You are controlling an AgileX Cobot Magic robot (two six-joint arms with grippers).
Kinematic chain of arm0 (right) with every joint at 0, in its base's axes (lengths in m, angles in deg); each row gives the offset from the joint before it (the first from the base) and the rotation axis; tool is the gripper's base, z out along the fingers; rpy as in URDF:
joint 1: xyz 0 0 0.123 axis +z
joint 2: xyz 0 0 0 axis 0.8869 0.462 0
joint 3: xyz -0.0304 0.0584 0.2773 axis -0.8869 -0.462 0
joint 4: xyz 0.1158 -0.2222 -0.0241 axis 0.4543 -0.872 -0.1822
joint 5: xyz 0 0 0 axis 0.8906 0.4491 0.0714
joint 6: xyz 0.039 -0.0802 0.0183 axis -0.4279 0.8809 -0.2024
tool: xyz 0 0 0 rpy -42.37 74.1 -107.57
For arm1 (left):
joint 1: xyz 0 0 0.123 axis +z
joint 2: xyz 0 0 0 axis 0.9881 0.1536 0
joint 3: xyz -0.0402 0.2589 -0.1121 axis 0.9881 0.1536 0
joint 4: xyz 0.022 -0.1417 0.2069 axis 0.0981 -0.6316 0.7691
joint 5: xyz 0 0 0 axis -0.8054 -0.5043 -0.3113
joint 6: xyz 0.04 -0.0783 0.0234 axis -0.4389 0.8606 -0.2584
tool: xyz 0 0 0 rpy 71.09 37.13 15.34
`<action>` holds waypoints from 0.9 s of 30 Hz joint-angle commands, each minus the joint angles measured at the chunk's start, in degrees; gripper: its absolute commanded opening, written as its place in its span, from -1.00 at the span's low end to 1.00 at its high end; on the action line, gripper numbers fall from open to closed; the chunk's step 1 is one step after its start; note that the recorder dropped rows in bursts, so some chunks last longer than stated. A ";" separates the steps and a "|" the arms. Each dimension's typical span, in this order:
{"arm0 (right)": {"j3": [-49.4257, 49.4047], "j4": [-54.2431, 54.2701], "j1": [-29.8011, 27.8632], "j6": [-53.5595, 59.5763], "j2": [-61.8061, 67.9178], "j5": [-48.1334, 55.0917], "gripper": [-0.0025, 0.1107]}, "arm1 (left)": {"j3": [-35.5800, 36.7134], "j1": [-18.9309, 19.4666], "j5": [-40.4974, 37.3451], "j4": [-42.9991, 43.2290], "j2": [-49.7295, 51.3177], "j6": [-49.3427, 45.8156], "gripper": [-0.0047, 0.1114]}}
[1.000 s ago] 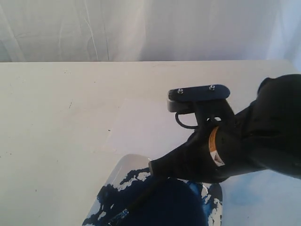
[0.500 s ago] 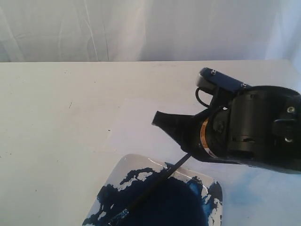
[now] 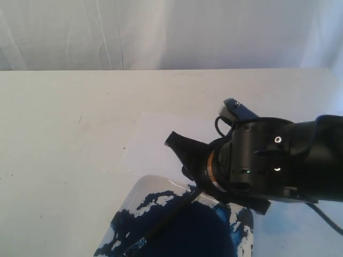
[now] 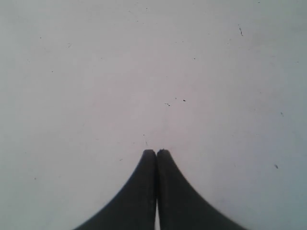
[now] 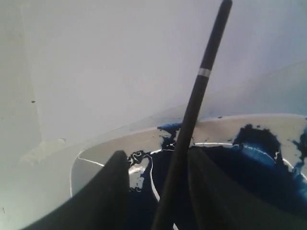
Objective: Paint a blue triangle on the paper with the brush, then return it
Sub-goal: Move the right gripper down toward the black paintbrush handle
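Counted: two grippers, one brush, one paper, one paint tray, one table.

Left gripper (image 4: 156,153): both black fingers pressed flat together, nothing between them, tips aimed down at the bare, speckled table (image 4: 96,72) a little beyond. Out of the exterior view.

The paper (image 3: 155,139): ahead of the fingertips of the right gripper (image 5: 156,151), flat on the table, white, with its visible part unmarked.

Paint tray (image 3: 140,187): directly beneath that gripper, glossy white and smeared wide with dark blue. Far rim right at the paper's near edge; touching or overlapping, cannot tell.

The brush (image 3: 166,217): a thin black stick slanting across the tray. One end, with a bright glint, down in the blue paint behind the fingers. Shaft passing up between the two fingers. Other stretch, ringed by a narrow silver band, reaching out past the fingertips over the paper.

Right gripper again: fingers spread, straddling the shaft, one just beside it and perhaps touching, the other well apart. No pinch.

Right arm: reaching in from the right, low over the tray, forearm close to level, wrist turned with the fingers pointing leftward toward the paper.
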 commanded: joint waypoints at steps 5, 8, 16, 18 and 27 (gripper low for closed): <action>0.01 4.02 -2.30 -3.22 2.85 -0.52 -0.27 | 0.21 -0.12 -0.14 -0.10 -0.21 0.33 -0.92; 0.01 4.72 -3.50 -3.22 3.35 -3.65 -0.27 | 0.21 -0.12 -0.14 -0.10 -0.21 0.33 -0.92; 0.01 5.61 -5.56 -3.22 4.62 -6.26 -0.27 | 0.21 -0.12 -0.14 -0.10 -0.21 0.33 -0.92; 0.01 5.49 -5.56 -3.22 4.90 -6.13 -0.27 | 0.21 -0.12 -0.14 -0.10 -0.21 0.33 -0.92; 0.01 6.73 -5.56 -2.48 7.89 -7.49 -0.27 | 0.21 -0.12 -0.14 -0.10 -0.21 0.33 -0.92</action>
